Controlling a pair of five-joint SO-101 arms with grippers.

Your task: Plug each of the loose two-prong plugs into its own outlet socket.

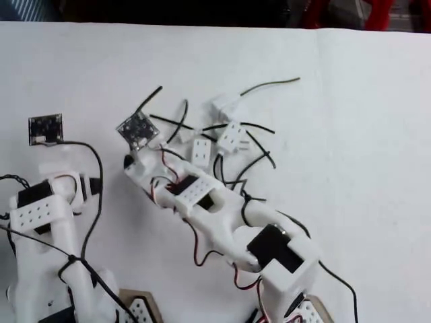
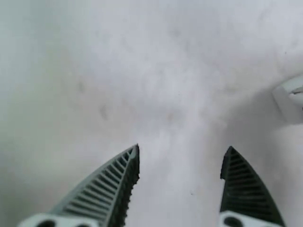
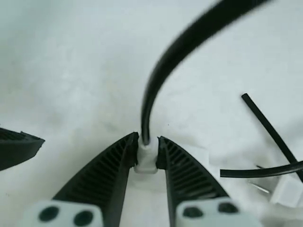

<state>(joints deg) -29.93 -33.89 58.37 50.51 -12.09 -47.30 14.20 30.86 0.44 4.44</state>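
One plug (image 3: 146,161) gripped btwn right end effector (image 3: 147,138) jaws, left end effector (image 2: 183,149) spread open

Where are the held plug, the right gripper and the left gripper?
plug (image 3: 146,158), right wrist view, white body
right gripper (image 3: 147,137), right wrist view, between fingertips
left gripper (image 2: 183,148), left wrist view, between fingertips

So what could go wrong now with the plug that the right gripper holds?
The right gripper pinches the white plug only at its fingertips, so it might twist or slip when pushed in. Black cords cross one another on the table, so lifting this plug may drag others along.
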